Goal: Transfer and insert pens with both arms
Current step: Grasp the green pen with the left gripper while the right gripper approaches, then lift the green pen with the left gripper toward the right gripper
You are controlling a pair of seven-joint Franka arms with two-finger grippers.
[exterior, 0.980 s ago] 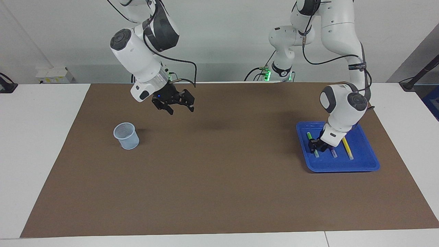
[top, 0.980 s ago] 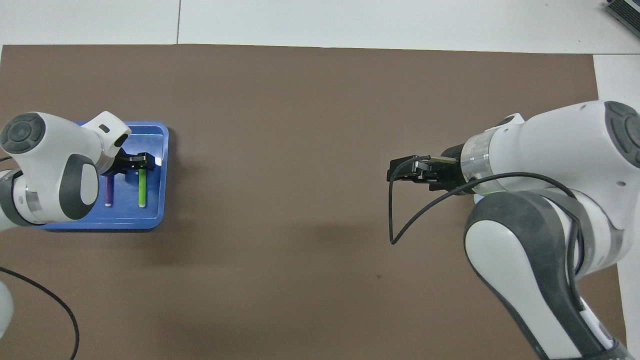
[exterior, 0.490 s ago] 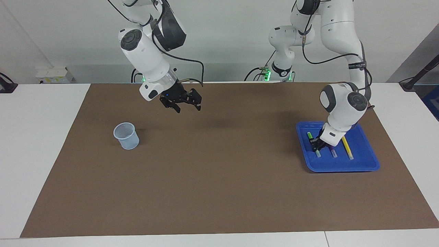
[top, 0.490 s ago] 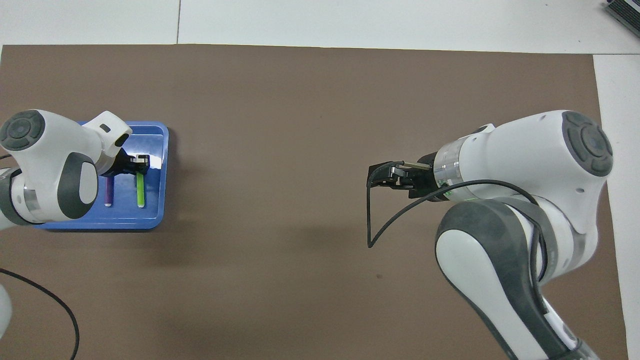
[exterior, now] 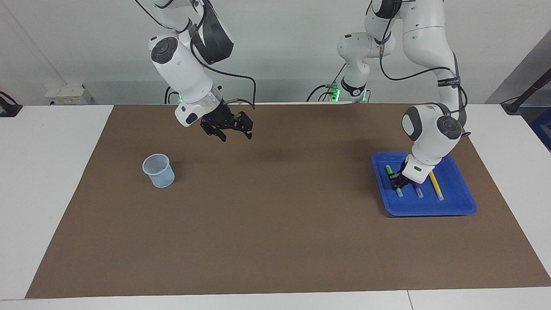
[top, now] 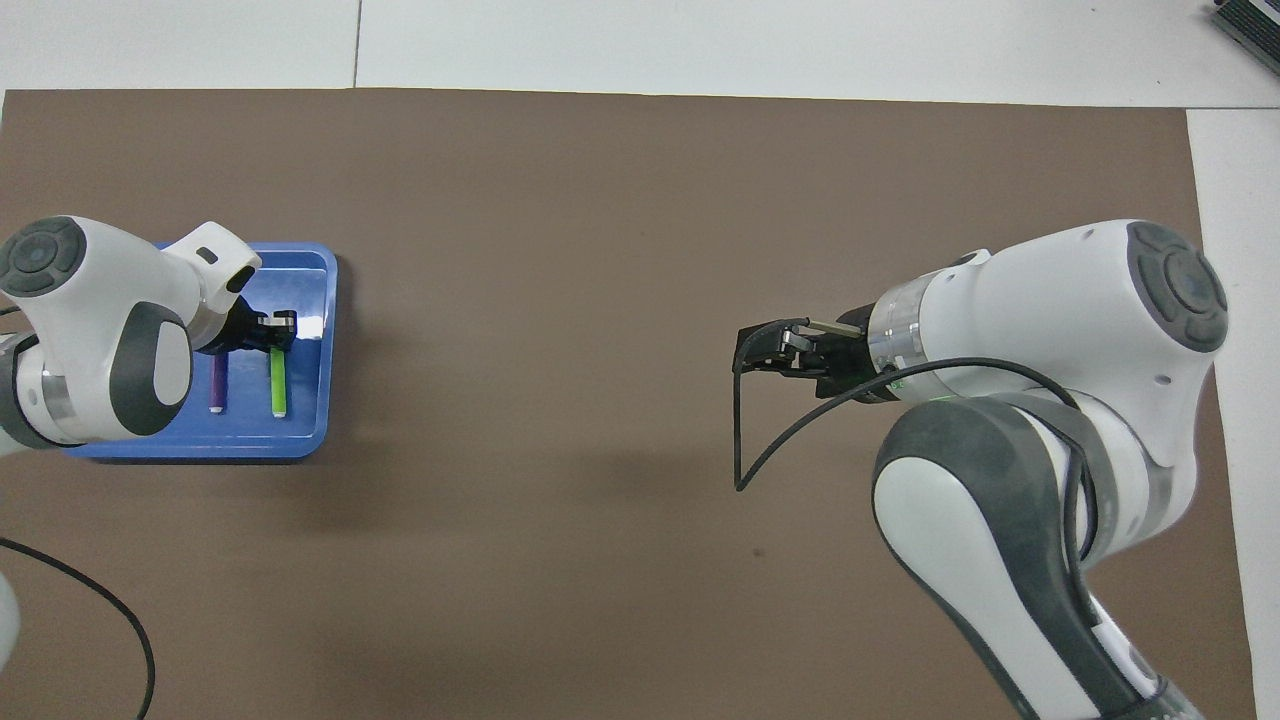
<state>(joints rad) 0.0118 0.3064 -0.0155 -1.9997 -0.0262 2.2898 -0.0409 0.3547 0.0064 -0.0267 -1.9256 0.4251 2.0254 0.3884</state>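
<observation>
Right gripper point(exterior: 234, 131) raised over mat point(exterior: 275, 224), clear of cup point(exterior: 159, 170), fingers spread wide — waits.

Left gripper point(exterior: 398, 184) down in blue tray point(exterior: 456, 206), fingers pinched on green pen point(exterior: 392, 176).

Purple pen point(exterior: 418, 191) just beside, yellow pen point(exterior: 436, 186) next over.

Lift straight up, slowly — keep pen level, clear tray rim, avoid nudging purple neighbour.

A white table point(exterior: 51, 181) carries a wide brown mat point(exterior: 275, 224) over most of its top. Two things lie directly on the mat — a blue tray point(exterior: 456, 206) toward the left arm's end, and a small pale mesh cup point(exterior: 158, 171) standing upright toward the right arm's end, well apart from it.
</observation>
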